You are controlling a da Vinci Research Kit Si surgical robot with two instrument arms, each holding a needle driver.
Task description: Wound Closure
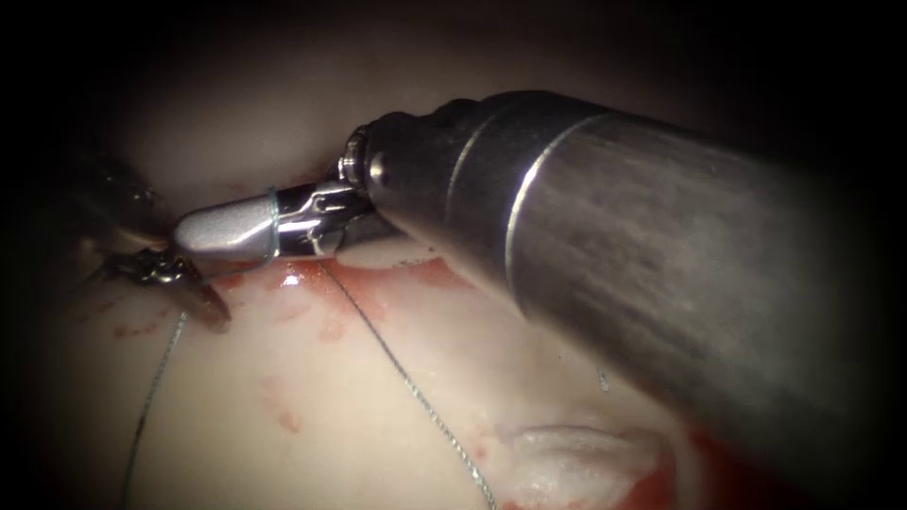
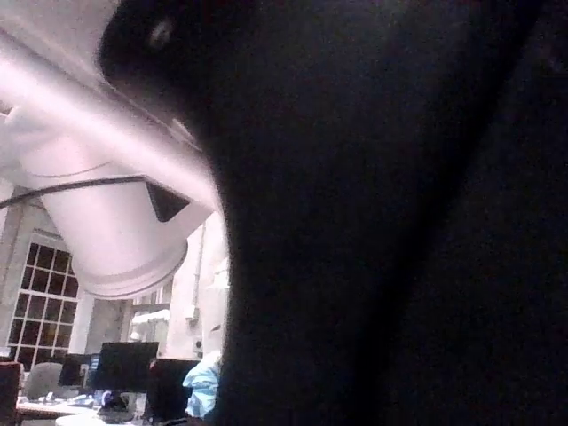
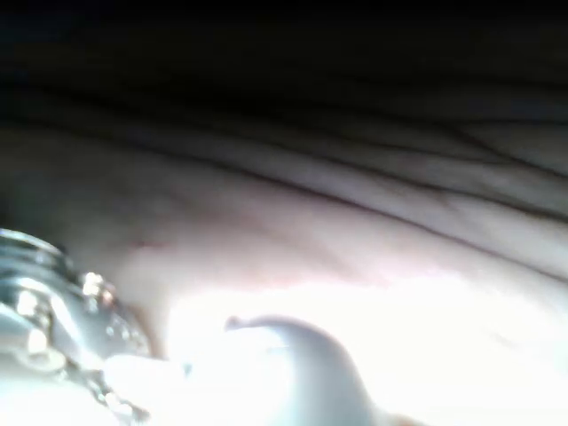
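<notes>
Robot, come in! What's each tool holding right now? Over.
Right tool shut, thread looped around it. Left tool at far left, grip unclear. Needle unseen. Thread trails over tissue.

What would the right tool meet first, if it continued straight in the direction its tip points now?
Probably the left tool: the right tool points toward the picture's left, its tip almost at those dark jaws. Depth is unclear, so it might pass above them.

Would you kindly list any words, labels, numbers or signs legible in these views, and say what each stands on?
None can be read. The right tool, its jaws closed with thread looped round them, bears no marking, nor does its shaft, the left tool or the tissue.
</notes>
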